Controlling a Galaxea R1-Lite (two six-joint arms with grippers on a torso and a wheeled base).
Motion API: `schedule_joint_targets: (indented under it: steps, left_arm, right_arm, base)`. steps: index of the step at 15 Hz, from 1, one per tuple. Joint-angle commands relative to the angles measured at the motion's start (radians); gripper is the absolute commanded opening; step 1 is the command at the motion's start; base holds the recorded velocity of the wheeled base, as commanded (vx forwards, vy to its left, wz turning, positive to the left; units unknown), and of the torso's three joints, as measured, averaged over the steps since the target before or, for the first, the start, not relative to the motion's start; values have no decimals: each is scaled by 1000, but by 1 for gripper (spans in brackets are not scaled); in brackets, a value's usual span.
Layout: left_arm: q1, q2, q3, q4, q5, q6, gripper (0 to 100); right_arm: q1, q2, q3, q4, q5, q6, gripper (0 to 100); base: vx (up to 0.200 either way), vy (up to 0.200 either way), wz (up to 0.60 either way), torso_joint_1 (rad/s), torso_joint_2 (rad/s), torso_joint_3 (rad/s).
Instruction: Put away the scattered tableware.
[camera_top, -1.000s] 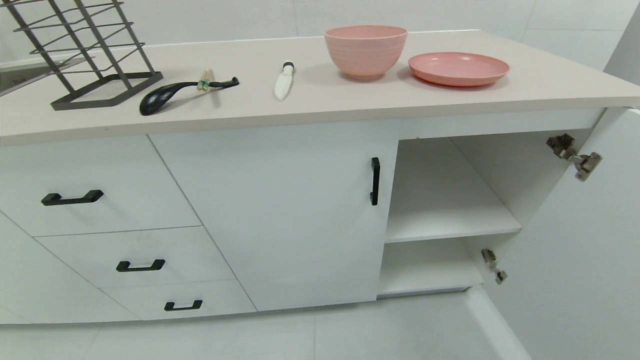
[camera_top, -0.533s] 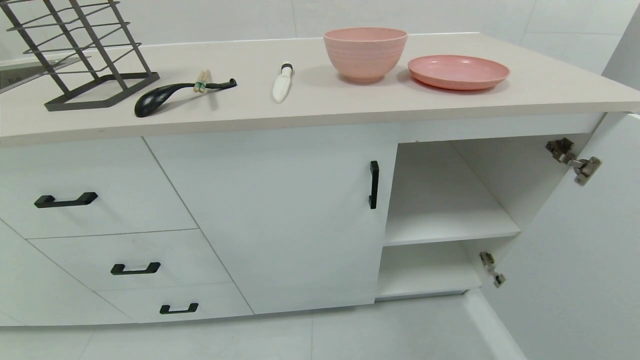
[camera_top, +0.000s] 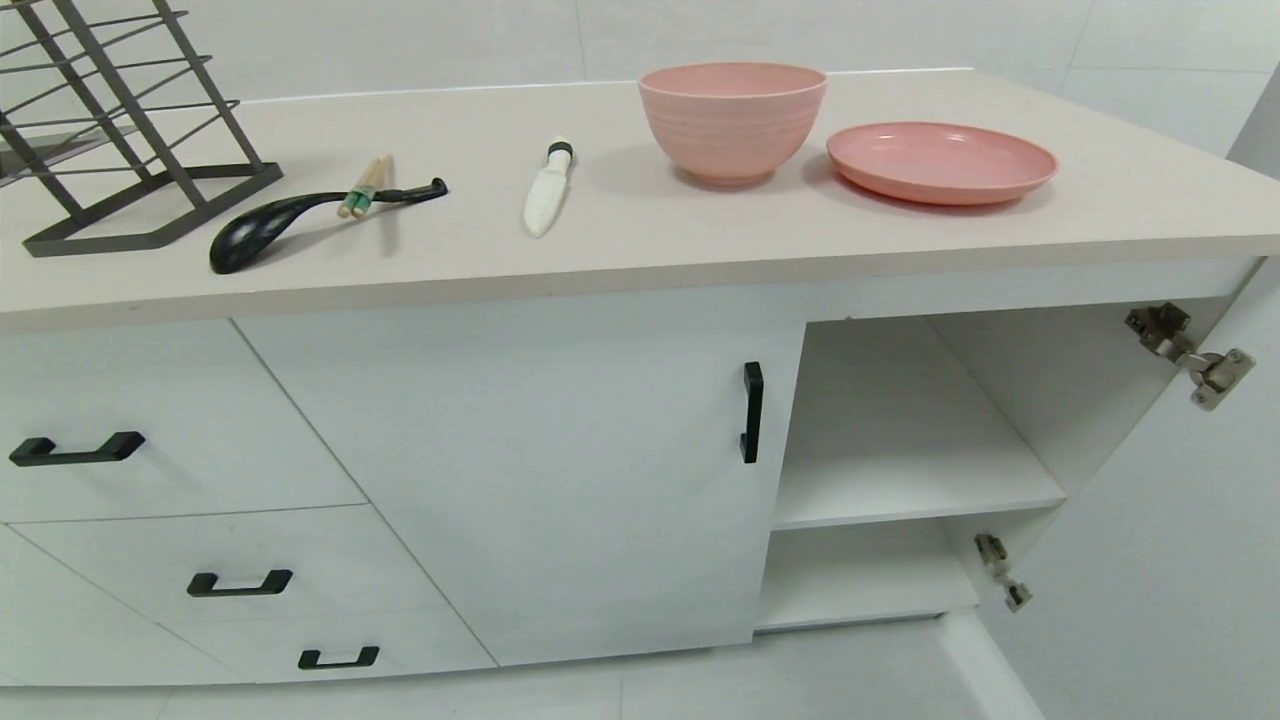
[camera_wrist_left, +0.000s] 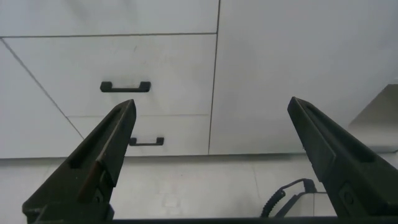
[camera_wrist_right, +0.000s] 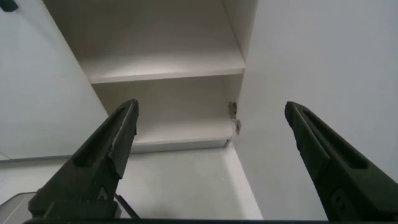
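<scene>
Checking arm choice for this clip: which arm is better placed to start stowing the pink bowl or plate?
Right, probably: the right claw faces the open cabinet's shelves, below the bowl and plate; the left claw faces the drawers.

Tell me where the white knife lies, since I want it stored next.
Head view: the white knife lies on the countertop, left of the pink bowl, right of the black spoon and chopsticks.
</scene>
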Motion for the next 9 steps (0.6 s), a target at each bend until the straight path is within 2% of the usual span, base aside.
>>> schedule_joint_targets:
  steps: [1,9]
  left_arm:
    - [0,2,0,0,1,-1,100]
    - [0,2,0,0,3,-1,100]
  right_arm:
    - [0,-1,0,0,-1,-2,100]
    - [0,-1,0,1,-4,0,100]
  base:
    - [0,0,0,0,0,0]
    - [0,0,0,0,0,0]
